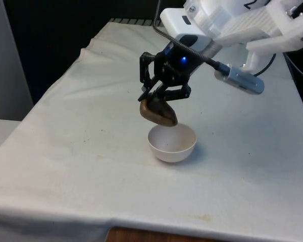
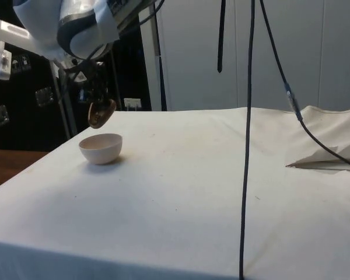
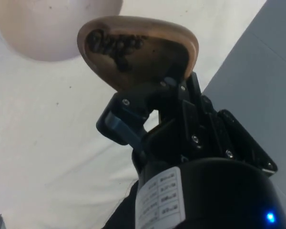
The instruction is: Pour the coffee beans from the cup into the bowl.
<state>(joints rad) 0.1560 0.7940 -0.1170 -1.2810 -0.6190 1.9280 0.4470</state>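
End effector point(image 1: 159, 98) grips the tilted cup point(image 1: 158, 112) above the bowl point(image 1: 172, 143) (beans point(image 3: 115, 44) inside it); pouring barely begun.

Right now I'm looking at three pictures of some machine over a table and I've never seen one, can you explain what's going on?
It is a white robot arm ending in a black two-finger claw. One picture looks across the table, one looks from its side, and one comes from a camera on the wrist. On the white cloth stands a white bowl. The claw is shut on a brown cup, tipped over above the bowl's rim. In the wrist picture dark coffee beans sit inside the cup. The bowl looks empty.
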